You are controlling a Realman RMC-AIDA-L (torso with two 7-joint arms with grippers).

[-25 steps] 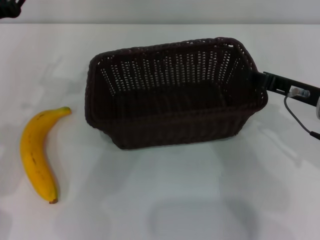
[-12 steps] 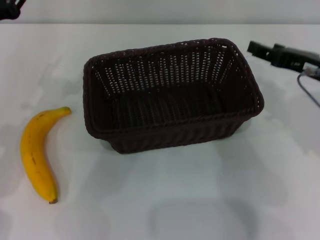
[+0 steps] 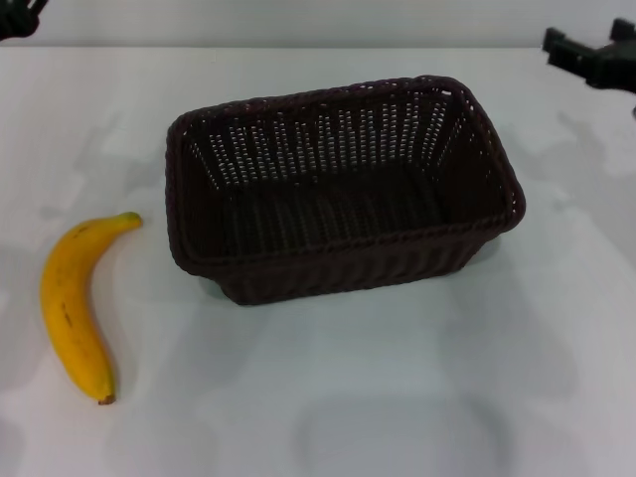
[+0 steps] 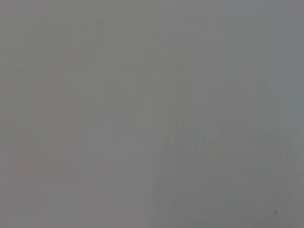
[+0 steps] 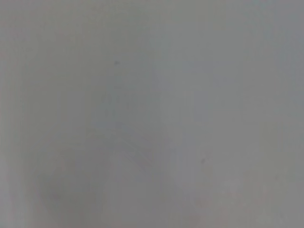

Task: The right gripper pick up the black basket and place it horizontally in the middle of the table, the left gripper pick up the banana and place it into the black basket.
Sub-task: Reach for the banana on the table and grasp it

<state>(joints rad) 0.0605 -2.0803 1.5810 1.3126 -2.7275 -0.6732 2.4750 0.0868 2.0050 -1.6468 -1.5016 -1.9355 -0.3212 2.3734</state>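
The black basket [image 3: 343, 189] stands upright on the white table [image 3: 378, 397], lying lengthwise across the middle, and it holds nothing. The banana [image 3: 72, 303] lies on the table left of the basket, stem end pointing to the far side, a clear gap between them. My right gripper [image 3: 586, 52] is at the far right corner, raised and well away from the basket, jaws apart and holding nothing. Only a bit of my left gripper [image 3: 18, 18] shows at the far left corner, far from the banana. Both wrist views show only a plain grey surface.
The table's far edge [image 3: 298, 47] runs across the top of the head view, with a grey wall behind it. Bare white tabletop lies in front of the basket and the banana.
My right gripper has let go of the basket's right end and pulled back up to the far right. The basket has settled flat on the table. The banana has not moved.
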